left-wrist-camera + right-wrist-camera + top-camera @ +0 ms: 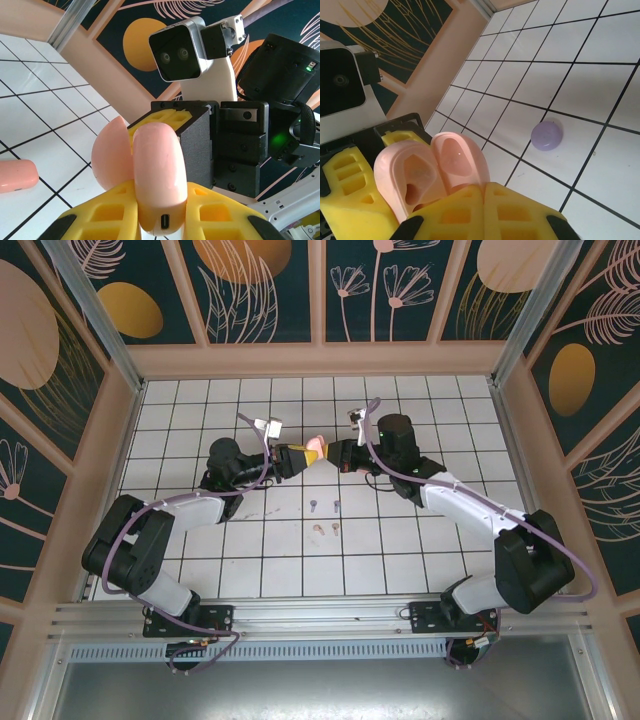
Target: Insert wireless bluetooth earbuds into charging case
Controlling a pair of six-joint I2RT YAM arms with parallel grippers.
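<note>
A: How do the arms stand?
B: Both bend inward and meet mid-table. The left gripper (298, 456) clamps the open pink charging case (316, 447). The right gripper (334, 452) is pinched closed at its rim.
A: Earbuds? Room?
B: The earbuds (315, 505) lie on tiles (450, 410) just nearer. The walls (320, 360) are well apart.

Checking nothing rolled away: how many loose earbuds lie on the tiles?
4. Two lilac-blue earbuds lie side by side near the overhead view's centre; two pale pink earbuds lie just below them there. More may be hidden.
</note>
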